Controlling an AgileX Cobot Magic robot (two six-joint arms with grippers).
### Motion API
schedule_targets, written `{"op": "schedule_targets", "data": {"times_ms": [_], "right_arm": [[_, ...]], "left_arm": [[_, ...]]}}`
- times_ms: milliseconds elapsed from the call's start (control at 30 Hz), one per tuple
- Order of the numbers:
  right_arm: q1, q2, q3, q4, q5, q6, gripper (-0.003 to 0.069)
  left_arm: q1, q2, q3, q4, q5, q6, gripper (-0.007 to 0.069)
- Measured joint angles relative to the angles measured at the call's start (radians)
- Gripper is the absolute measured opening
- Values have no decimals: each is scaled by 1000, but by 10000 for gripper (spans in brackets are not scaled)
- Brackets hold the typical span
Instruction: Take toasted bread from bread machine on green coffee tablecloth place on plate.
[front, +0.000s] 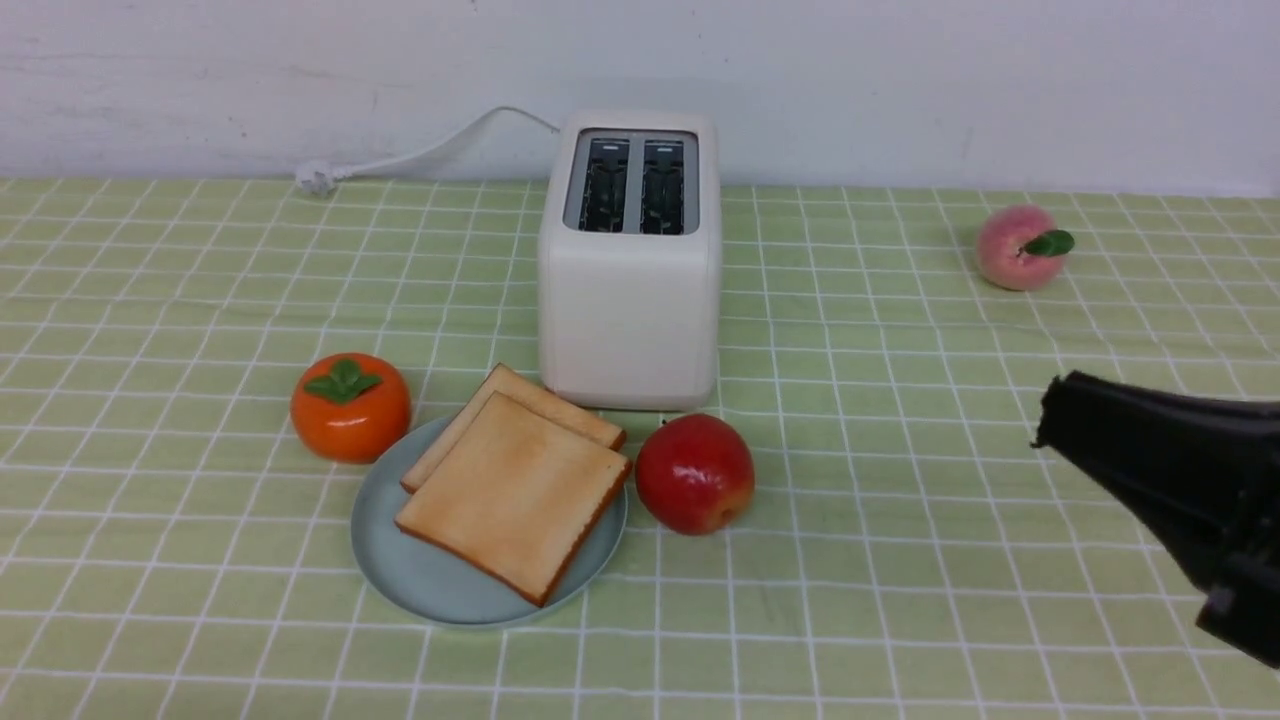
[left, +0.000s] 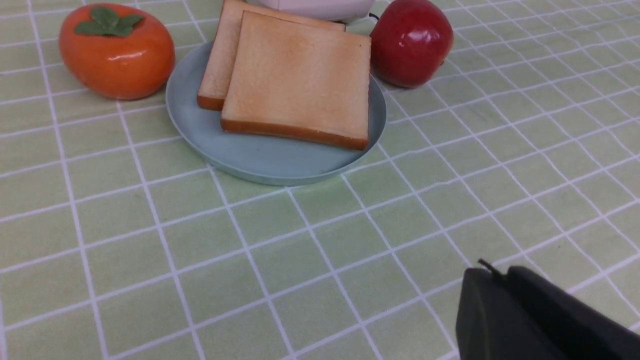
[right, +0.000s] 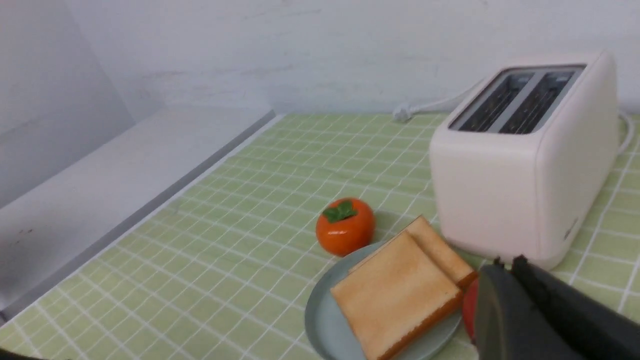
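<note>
Site: a table covered with the green coffee tablecloth (front: 900, 500), against a white wall (front: 900, 80).

1. The bread machine (front: 628, 300) stands upright near the far edge of the cloth, its two dark slots facing up. Its white power cord (front: 420, 155) trails from behind it toward the robot's left and ends in a plug lying on the cloth.
2. The toasted bread (front: 515, 495), two slices, is out of the bread machine. Both lie flat on the plate (front: 420, 580), the nearer slice overlapping the farther one.
3. The plate sits on the cloth just in front of the bread machine, offset toward its left corner. The far slice reaches close to the machine's base.
4. An orange persimmon (front: 350, 408) rests in front of the bread machine and to its left, just beside the plate's rim.
5. A red apple (front: 694, 474) rests directly in front of the bread machine's right corner, just beside the plate.
6. A peach (front: 1018, 248) lies well to the right of the bread machine.
7. The right gripper (front: 1050, 410) hangs above the cloth, well to the right of the bread machine and nearer the robot. Its jaws are together and hold nothing.
8. The left gripper (left: 492, 272) sits low over bare cloth, in front of the bread machine and nearer the robot than the plate. Its jaws appear pressed together, with nothing between them.
</note>
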Motion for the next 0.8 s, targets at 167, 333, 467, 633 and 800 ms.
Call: {"op": "schedule_targets", "data": {"times_ms": [167, 333, 467, 633, 800], "right_arm": [[-94, -129, 123, 0, 41, -151, -16], [-233, -330, 292, 0, 88, -169, -16], [-317, -499, 431, 0, 161, -176, -16], [-326, -657, 527, 2, 237, -176, -16], [-326, -717, 538, 2, 256, -176, -14]], "left_arm": [[0, 0, 0, 4, 0, 0, 39], [0, 0, 0, 4, 1, 0, 47], [0, 0, 0, 4, 1, 0, 54], [0, 0, 0, 4, 1, 0, 57], [0, 0, 0, 4, 1, 0, 58]]}}
